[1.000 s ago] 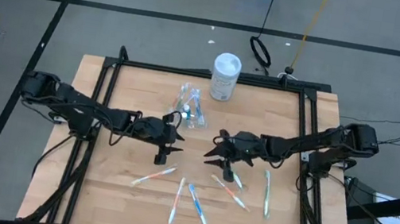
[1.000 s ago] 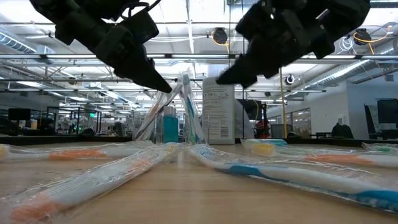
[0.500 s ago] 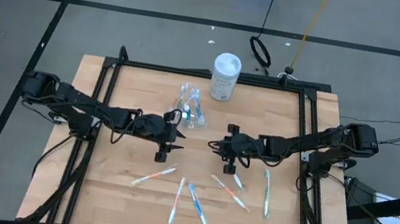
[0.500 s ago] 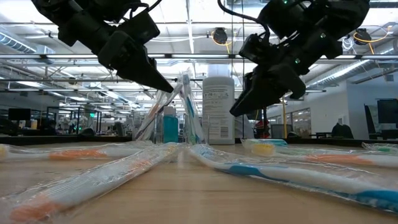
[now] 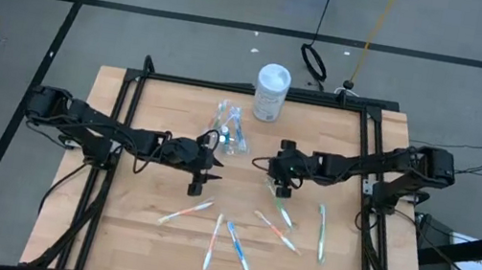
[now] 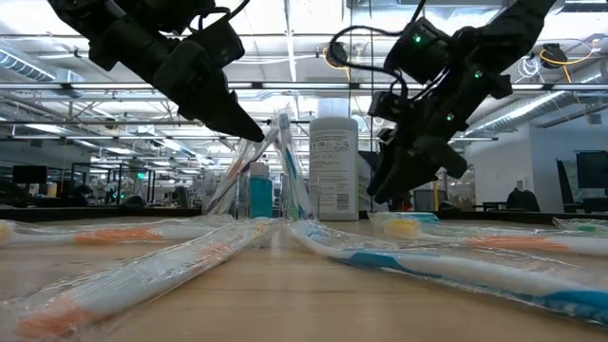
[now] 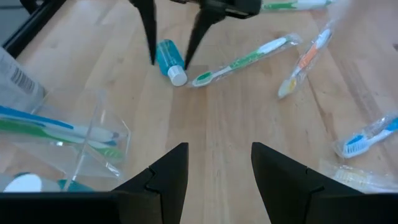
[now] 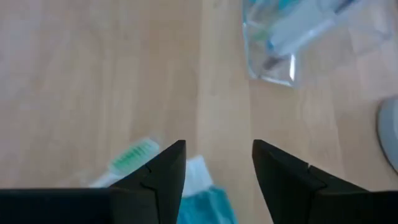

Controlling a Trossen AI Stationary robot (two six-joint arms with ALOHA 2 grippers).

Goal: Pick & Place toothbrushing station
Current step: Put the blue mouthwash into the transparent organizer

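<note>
My right gripper (image 7: 169, 59) hangs mid-table with fingers spread, straddling a blue toothpaste tube (image 7: 170, 61) that lies flat on the wooden table (image 5: 139, 226) beside a green toothbrush (image 7: 241, 60); not gripping it. My left gripper (image 5: 213, 163) hovers open and empty near the clear cup (image 5: 231, 132), which holds brushes and stands near the white container (image 5: 271, 92). More toothbrushes (image 5: 234, 241) lie scattered toward the front edge.
</note>
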